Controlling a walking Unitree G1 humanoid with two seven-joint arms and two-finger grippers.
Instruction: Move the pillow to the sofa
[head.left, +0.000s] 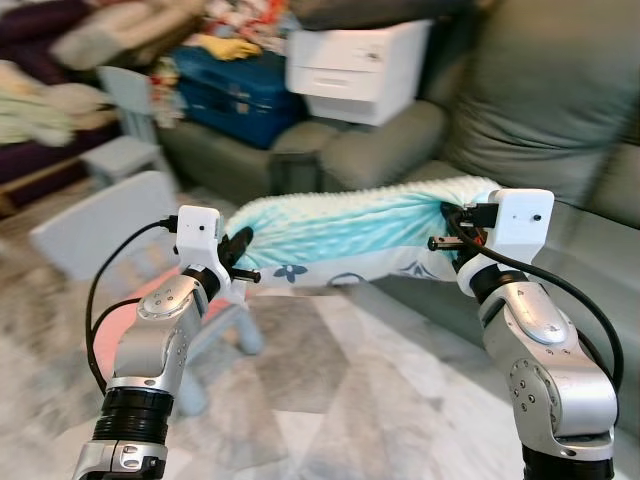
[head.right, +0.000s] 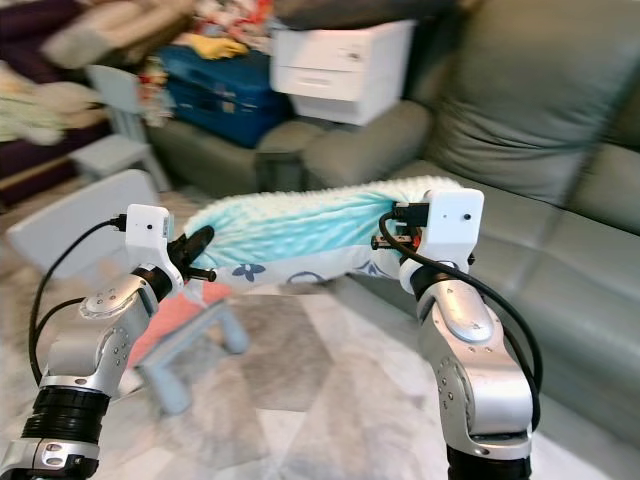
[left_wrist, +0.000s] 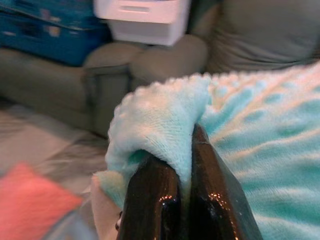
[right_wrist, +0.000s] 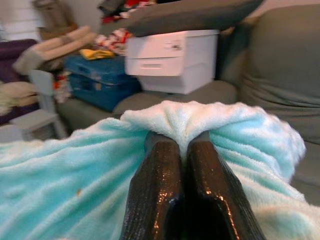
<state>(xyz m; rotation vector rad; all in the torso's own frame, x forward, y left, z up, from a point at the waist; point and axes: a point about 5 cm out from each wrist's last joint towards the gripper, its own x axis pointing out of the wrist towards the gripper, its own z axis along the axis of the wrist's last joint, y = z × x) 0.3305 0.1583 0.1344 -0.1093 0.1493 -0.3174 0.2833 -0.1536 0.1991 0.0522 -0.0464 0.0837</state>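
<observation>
Our left tool (left_wrist: 182, 165) is pinching one end of the pillow (head.left: 340, 235), its two black fingers (left_wrist: 150, 200) closed tight with a fold of the turquoise dotted fabric squeezed between them. Our right tool (right_wrist: 182, 160) is gripping the opposite end the same way, a ridge of the fluffy cover bunching up between its closed fingers (right_wrist: 210, 185). We are holding the pillow up in the air between our two arms, stretched roughly level and sagging slightly in the middle, its white underside with dark flower prints showing below the turquoise top. It is hanging above the floor, just in front of the grey sofa (head.left: 590, 250), whose seat is lying to our right and behind the pillow's right end. Further back, a white storage box (head.left: 355, 60) is resting on the sofa's armrest, with blue cases (head.left: 235, 90) beside it. A pale blue stool (head.right: 195, 345) is standing on the floor below our left arm.
</observation>
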